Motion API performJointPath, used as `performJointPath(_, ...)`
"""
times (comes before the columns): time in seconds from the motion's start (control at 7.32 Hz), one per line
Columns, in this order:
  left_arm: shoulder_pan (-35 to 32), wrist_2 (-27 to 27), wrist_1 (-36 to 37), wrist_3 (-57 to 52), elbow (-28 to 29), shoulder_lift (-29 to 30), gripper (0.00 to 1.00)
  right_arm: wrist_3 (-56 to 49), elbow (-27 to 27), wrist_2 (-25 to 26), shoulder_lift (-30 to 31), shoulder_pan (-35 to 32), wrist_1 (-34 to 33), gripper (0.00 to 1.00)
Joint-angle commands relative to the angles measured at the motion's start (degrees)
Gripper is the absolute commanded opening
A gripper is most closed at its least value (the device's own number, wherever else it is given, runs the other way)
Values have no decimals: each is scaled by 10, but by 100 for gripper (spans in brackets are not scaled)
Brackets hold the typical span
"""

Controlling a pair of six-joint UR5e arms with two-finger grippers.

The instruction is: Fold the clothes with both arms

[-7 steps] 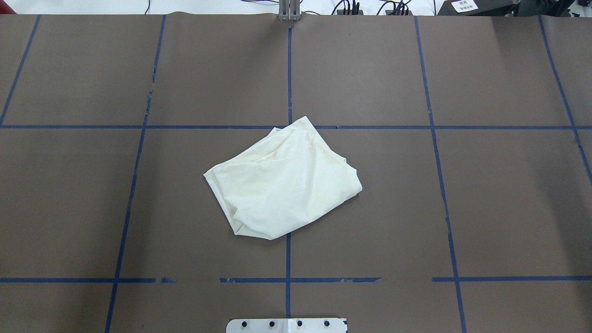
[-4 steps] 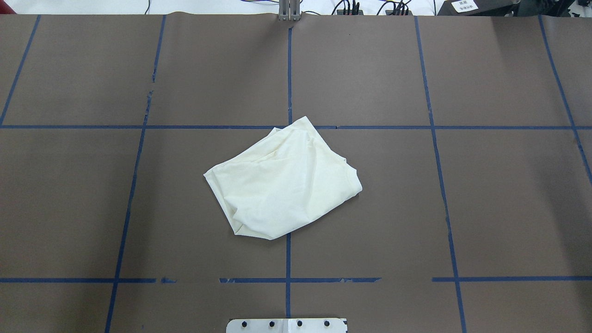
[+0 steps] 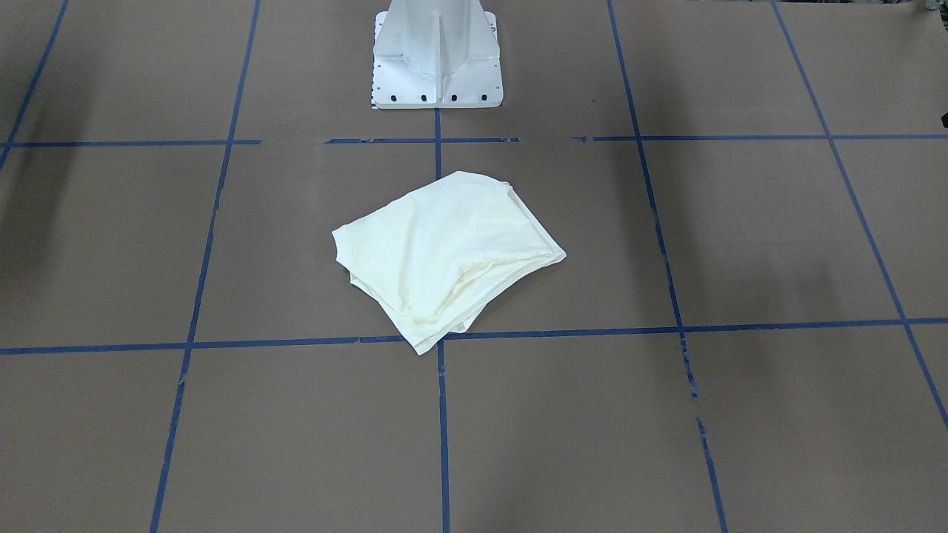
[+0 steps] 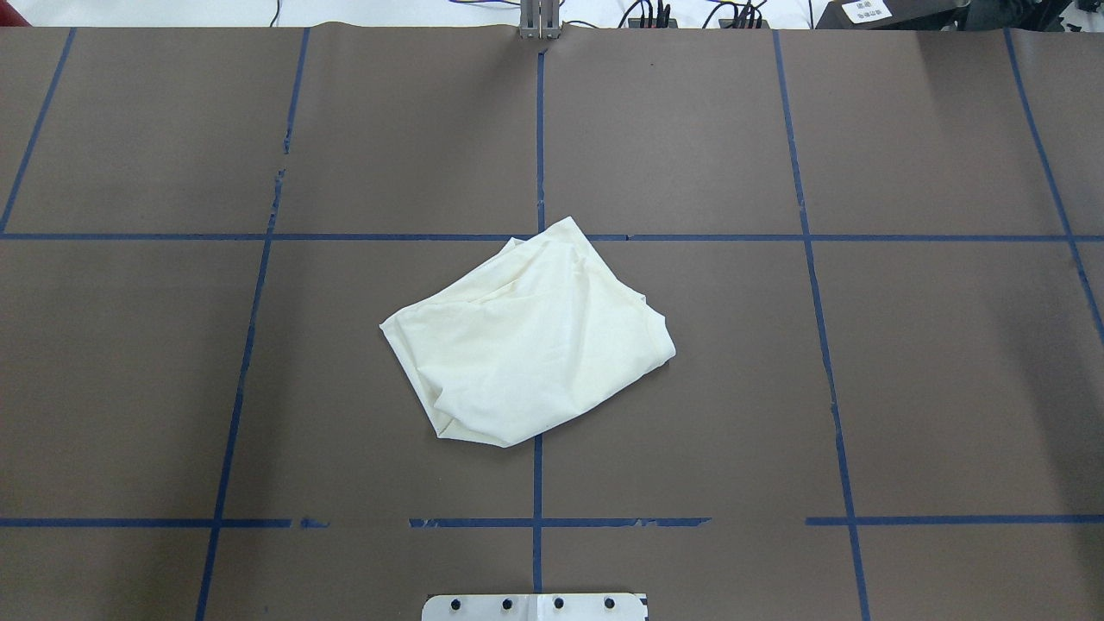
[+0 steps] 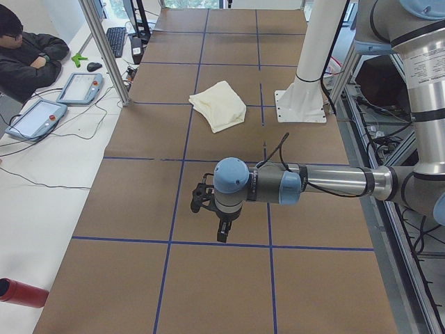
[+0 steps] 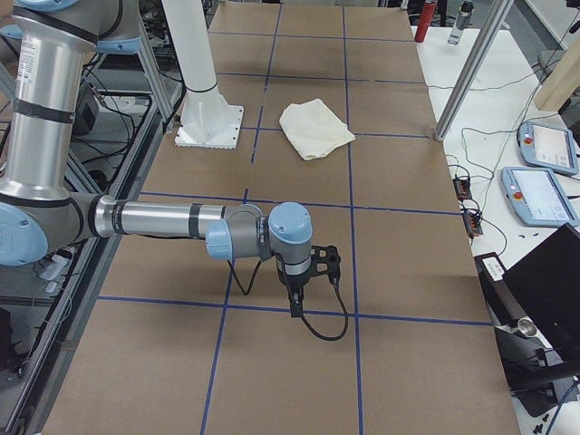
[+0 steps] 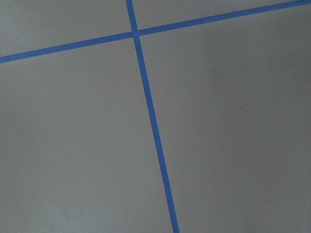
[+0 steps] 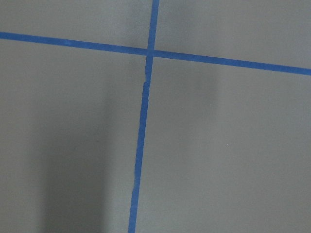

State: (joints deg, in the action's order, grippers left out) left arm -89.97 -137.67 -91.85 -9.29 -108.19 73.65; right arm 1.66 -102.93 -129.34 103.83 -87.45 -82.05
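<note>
I see the T-shirt (image 4: 526,341) lying in a loose folded bundle at the centre of the overhead view. It straddles the middle tape line on the table (image 4: 819,414), plain cream side up, with no print showing. It looks light, soft and limp to me. The stacked layers will likely slide over each other and sag if I lift at one point, so I'd pinch two corners at once, through every layer. The left-hand and right-hand tips of the bundle in the overhead view look best.

In the side views the left gripper (image 5: 220,233) and right gripper (image 6: 295,306) hang above bare table, well apart from the shirt. I cannot tell whether either claw is spread or closed.
</note>
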Motion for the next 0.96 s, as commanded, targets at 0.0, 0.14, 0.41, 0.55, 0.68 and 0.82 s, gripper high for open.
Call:
performJointPath(0.0, 0, 0, 0, 0, 0, 0, 100, 0, 0, 0, 3, -1, 0, 100)
performJointPath(0.14, 0, 0, 0, 0, -2, 1, 100, 0, 0, 0, 3, 0, 0, 100)
performJointPath(0.41, 0, 0, 0, 0, -11, 0, 100, 0, 1, 0, 4, 0, 0, 100)
performJointPath(0.55, 0, 0, 0, 0, -14, 0, 100, 0, 1, 0, 4, 0, 0, 100)
performJointPath(0.68, 0, 0, 0, 1, -15, 1, 100, 0, 1, 0, 4, 0, 0, 100)
performJointPath(0.82, 0, 1, 0, 0, -17, 0, 100, 0, 1, 0, 4, 0, 0, 100)
